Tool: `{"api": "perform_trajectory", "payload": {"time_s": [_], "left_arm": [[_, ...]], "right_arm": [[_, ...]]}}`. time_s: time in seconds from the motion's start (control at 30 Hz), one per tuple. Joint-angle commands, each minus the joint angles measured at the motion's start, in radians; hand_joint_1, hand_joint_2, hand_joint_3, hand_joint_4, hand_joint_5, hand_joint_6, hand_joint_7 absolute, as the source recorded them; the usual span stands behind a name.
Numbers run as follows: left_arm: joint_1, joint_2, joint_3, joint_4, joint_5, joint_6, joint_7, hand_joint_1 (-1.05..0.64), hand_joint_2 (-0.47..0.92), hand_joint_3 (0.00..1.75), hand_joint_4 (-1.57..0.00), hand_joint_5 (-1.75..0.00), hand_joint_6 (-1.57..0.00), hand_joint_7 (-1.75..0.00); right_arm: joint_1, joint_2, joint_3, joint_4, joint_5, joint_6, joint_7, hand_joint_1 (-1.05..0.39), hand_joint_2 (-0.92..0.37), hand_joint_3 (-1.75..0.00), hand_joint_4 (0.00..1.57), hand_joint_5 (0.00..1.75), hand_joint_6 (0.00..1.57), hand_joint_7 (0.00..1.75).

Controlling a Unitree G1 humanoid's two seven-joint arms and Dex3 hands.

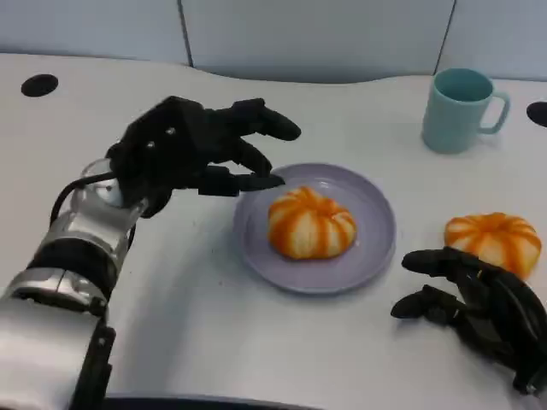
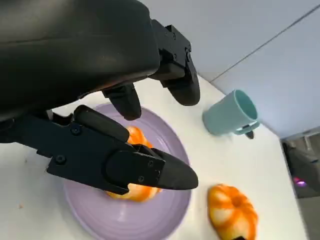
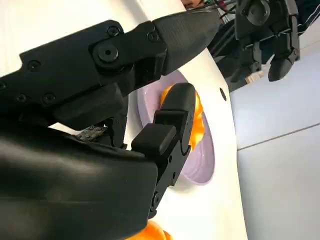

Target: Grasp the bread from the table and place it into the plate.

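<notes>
Already one bread (image 1: 311, 223) sits on the purple plate (image 1: 376, 243), centre of the head view. Left hand (image 1: 201, 154), upper left of centre, hovers at the plate's left rim, fingers spread, holding nothing; looks like release done. Second bread (image 1: 494, 241) lies on the table (image 1: 197, 307) at right edge, off the plate. Right hand (image 1: 479, 303), lower right, fingers apart, empty, just beside it. Teal mug (image 1: 461, 109) upper right. Judgement: half finished if both go in.

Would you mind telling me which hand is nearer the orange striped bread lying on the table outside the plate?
Right. The right hand lies just in front of the orange striped bread, fingers open; the left hand hovers at the lilac plate's left rim.
</notes>
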Motion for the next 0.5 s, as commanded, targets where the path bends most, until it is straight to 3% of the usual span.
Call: {"api": "perform_trajectory", "payload": {"time_s": [0.03,0.23,0.5], "left_arm": [[0.031,0.020,0.076,-0.019,-0.085,0.034,-0.067,-0.68,0.92,0.21,-0.20,-1.03,-0.30,-0.53],[0.077,0.026,0.153,-0.041,-0.173,0.055,-0.140,-0.68,0.92,0.20,-0.23,-0.98,-0.34,-0.46],[0.142,0.019,0.256,-0.083,-0.301,0.117,-0.226,-0.66,0.92,0.14,-0.31,-1.06,-0.43,-0.47]], "right_arm": [[0.008,-0.017,-0.006,0.055,-0.010,0.002,0.006,-0.38,-0.92,-0.08,0.64,1.11,0.77,0.64],[-0.011,-0.019,-0.014,0.097,-0.010,-0.018,0.021,-0.40,-0.92,-0.05,0.64,1.14,0.77,0.65],[-0.014,-0.019,-0.015,0.110,-0.017,-0.042,0.021,-0.40,-0.92,-0.05,0.63,1.14,0.78,0.65]]}}
